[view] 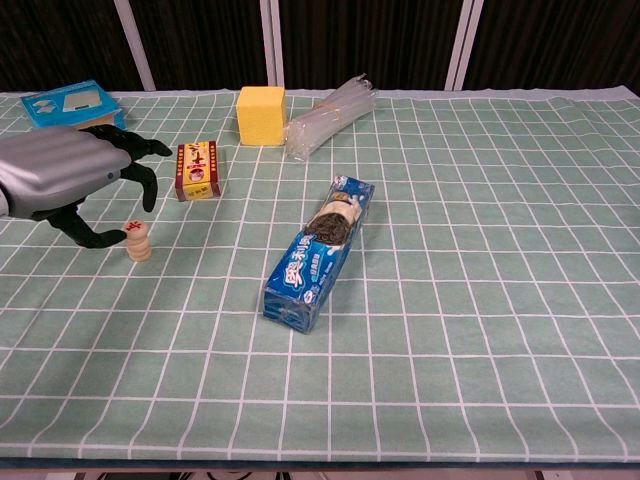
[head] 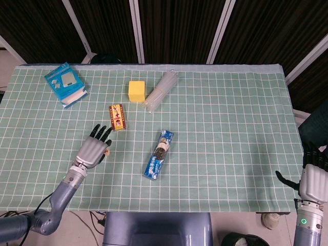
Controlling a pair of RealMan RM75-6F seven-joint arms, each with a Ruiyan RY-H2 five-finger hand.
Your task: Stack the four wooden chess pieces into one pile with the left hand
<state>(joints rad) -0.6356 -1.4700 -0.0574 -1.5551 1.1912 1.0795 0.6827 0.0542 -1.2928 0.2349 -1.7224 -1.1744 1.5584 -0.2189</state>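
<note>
Chest view: pale wooden chess pieces (view: 137, 241) stacked upright, red-marked top, left hand (view: 62, 181) fingers spread, holding nothing.

Evenly and brightly lit from overhead, both views. Soft shadows, short under the blue packet (view: 318, 253) and the yellow block (view: 261, 114), broader from the arms on the surface (view: 480, 300). Mild glare on the clear plastic bundle (view: 327, 117) and on the silver back of the left hand (view: 62, 178). Sharp throughout, without motion blur. Dark beyond the far edge.
</note>
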